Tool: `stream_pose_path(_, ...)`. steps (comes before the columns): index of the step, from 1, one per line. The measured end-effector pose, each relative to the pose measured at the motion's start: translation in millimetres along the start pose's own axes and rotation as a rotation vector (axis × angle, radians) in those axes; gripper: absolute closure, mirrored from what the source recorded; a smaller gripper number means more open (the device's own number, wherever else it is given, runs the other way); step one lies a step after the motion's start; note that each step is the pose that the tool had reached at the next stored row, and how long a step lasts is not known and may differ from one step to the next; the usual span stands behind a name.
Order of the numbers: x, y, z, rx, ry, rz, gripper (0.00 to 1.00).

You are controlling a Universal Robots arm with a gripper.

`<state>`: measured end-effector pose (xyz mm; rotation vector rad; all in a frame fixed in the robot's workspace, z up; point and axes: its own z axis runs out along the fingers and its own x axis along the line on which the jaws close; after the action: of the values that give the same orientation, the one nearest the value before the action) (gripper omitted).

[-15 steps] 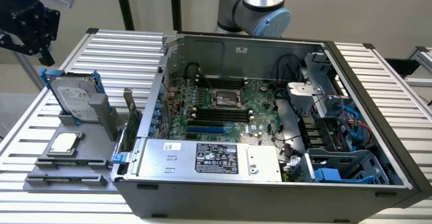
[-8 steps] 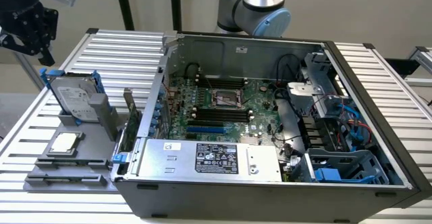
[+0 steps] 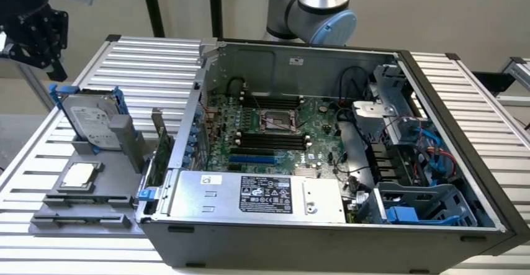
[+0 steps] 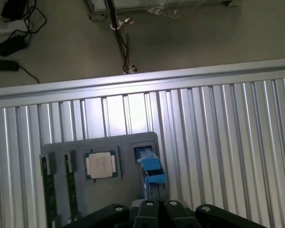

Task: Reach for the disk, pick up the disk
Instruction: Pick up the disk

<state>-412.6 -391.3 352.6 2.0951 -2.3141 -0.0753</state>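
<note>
The disk (image 3: 89, 121) is a silver-grey drive with a white label and blue rails. It stands on edge, leaning, in a grey holder (image 3: 124, 157) at the exterior view's left, beside the open computer case. My gripper (image 3: 37, 45) hangs above and behind the disk, well apart from it and touching nothing. In the wrist view the disk (image 4: 151, 167) appears edge-on as a blue strip in the holder (image 4: 126, 142), just ahead of the gripper's black body (image 4: 156, 213).
A small square silver chip (image 3: 80, 174) (image 4: 100, 165) lies flat in the holder, with two memory sticks (image 4: 48, 190) beside it. The open computer case (image 3: 331, 138), with its silver power supply (image 3: 265, 194), stands to the disk's right. Ribbed aluminium table (image 4: 218, 133) surrounds the holder.
</note>
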Motion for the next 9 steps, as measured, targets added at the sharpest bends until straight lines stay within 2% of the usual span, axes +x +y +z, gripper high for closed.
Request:
stream_pose_path(6,-0.2,-0.8,0.8,-0.0013,0.0025,-0.073,0.89)
stream_pose_path(9,-0.3,-2.7,0.8,-0.0021,-0.0001,-0.096,0.89)
